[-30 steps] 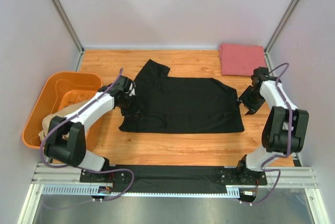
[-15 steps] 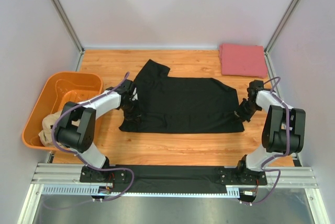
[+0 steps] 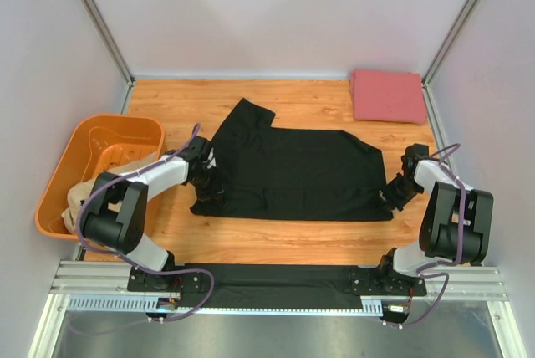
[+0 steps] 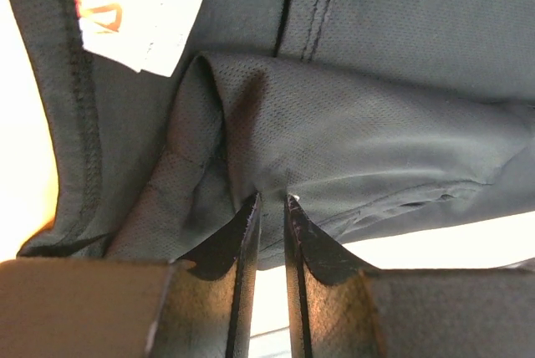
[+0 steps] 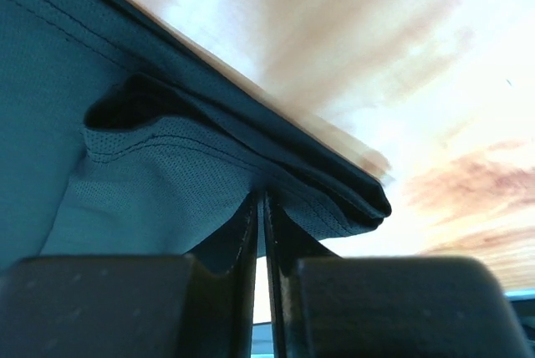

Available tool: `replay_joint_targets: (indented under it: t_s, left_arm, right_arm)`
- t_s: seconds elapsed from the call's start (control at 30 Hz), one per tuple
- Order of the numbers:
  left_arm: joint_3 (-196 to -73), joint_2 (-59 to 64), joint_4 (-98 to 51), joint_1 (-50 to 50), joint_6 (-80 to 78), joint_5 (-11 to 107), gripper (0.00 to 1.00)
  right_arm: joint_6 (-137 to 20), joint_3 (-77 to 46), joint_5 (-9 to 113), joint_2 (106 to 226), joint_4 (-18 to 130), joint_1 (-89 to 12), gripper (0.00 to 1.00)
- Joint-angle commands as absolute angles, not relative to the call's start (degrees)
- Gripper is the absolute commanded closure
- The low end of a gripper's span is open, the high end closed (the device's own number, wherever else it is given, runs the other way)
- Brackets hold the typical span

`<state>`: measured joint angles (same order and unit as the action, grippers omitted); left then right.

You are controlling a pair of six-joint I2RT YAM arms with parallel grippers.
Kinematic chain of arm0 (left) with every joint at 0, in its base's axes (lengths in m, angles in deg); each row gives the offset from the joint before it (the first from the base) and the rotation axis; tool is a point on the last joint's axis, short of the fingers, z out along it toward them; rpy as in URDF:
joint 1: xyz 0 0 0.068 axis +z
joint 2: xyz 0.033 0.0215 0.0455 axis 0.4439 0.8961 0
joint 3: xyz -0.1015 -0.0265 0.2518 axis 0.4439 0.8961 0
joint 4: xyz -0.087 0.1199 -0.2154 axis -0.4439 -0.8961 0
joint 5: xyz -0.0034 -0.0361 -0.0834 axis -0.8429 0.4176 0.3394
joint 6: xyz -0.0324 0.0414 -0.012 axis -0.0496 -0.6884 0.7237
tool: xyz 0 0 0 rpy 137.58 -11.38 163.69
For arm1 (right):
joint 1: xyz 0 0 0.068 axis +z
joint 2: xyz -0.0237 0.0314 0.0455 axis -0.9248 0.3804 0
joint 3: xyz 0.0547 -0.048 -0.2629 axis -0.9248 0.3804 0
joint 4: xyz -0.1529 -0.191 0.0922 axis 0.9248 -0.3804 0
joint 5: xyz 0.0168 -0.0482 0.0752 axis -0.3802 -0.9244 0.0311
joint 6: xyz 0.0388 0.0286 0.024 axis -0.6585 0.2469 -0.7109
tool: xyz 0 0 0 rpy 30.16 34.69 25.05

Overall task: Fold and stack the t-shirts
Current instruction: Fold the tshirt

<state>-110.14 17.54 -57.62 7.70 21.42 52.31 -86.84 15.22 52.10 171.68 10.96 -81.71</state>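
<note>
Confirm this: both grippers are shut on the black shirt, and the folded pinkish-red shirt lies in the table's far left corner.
Wrong corner: the top external view shows the folded pinkish-red shirt in the table's far right corner. The left gripper and right gripper are shut on the black shirt.

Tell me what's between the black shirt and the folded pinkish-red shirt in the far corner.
Nothing: in the top view, only bare wooden table separates the black shirt from the pinkish-red shirt.
</note>
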Motion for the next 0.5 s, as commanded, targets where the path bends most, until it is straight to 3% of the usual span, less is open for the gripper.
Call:
replay_joint_targets:
  t_s: [0.0,0.13,0.23,0.3,0.37,0.4,0.43,0.47]
  left_arm:
    - [-104.9,13.1,-61.5,7.5,22.0,50.7,0.75]
    - [-102.5,0.7,-65.0,7.3,22.6,52.3,0.72]
    - [-106.6,-5.0,-68.5,7.3,21.0,53.1,0.56]
    - [-110.2,-6.4,-70.0,7.3,19.2,52.5,0.53]
    - [-116.4,-6.0,-70.9,7.3,18.3,51.3,0.52]
    - [-118.4,-5.3,-70.6,7.3,17.8,50.7,0.52]
    - [-122.3,-3.0,-69.7,7.3,16.9,50.3,0.52]
    - [-124.2,-1.5,-69.0,7.4,16.3,50.2,0.52]
  right_arm:
    - [-87.1,18.9,46.7,168.5,8.6,-82.1,0.9]
    - [-85.3,14.8,48.2,162.7,3.5,-81.9,0.88]
    - [-83.3,8.2,45.4,158.5,-1.8,-80.7,0.86]
    - [-81.3,3.9,45.4,154.8,-1.4,-79.9,0.81]
    - [-80.2,2.5,44.8,152.0,2.2,-79.9,0.51]
    - [-80.5,2.0,44.7,151.7,3.9,-80.0,0.16]
    - [-80.8,2.3,45.0,151.7,6.1,-80.1,0.0]
    - [-82.0,2.4,46.6,153.6,10.4,-80.8,0.0]
